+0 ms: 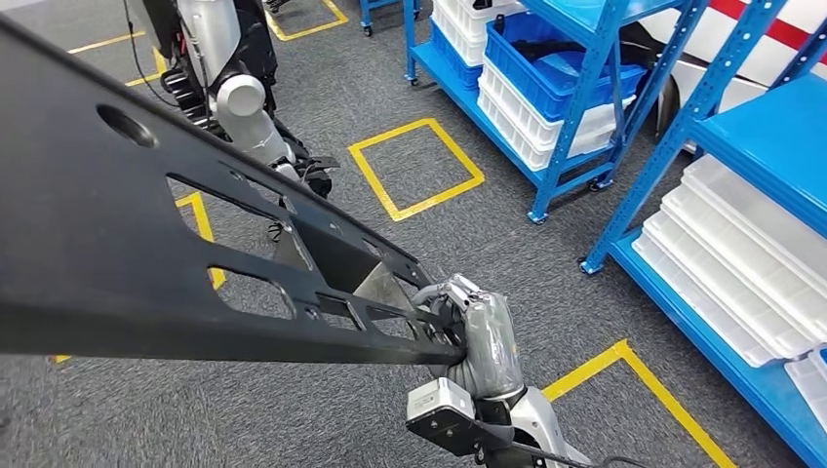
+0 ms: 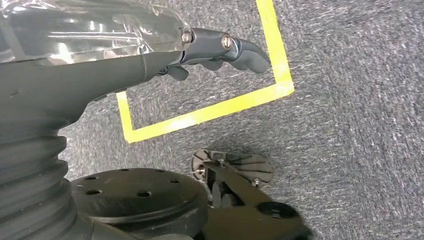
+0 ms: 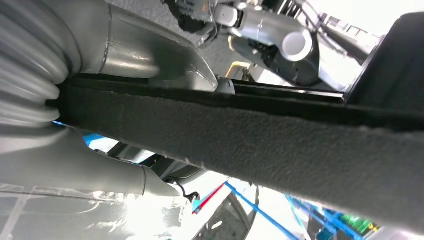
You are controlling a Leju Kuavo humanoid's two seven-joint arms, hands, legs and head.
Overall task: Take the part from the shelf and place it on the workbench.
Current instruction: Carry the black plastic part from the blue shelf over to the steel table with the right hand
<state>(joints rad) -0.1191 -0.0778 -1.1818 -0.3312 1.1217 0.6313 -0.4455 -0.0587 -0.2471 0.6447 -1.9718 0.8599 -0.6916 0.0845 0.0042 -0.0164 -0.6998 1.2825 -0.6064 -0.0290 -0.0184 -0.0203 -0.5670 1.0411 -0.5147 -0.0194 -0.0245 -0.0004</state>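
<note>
Already in hand: your right hand (image 1: 480,336) gripped the part (image 1: 146,253) at its near end, fingers wrapped over the edge, thumb under. In the right wrist view the same clamp showed close up, the hand (image 3: 125,55) above and below a dark felt-faced edge of the part (image 3: 280,145).

From that grip the part ran up and to the left across your head view, long axis slanting away from the hand. All its length hung out to one side of the fingers. It was a long black panel with cut-outs, carried in the air over grey carpet.

Your left hand (image 2: 220,47) hung over the floor, fingers loosely apart, holding nothing. It was well apart from the part.

Blue shelves (image 1: 585,107) stood off to your right. I could not see a workbench.

My guess: the free end would swing wide on any turn, so the set-down hinged on where that far end went.
</note>
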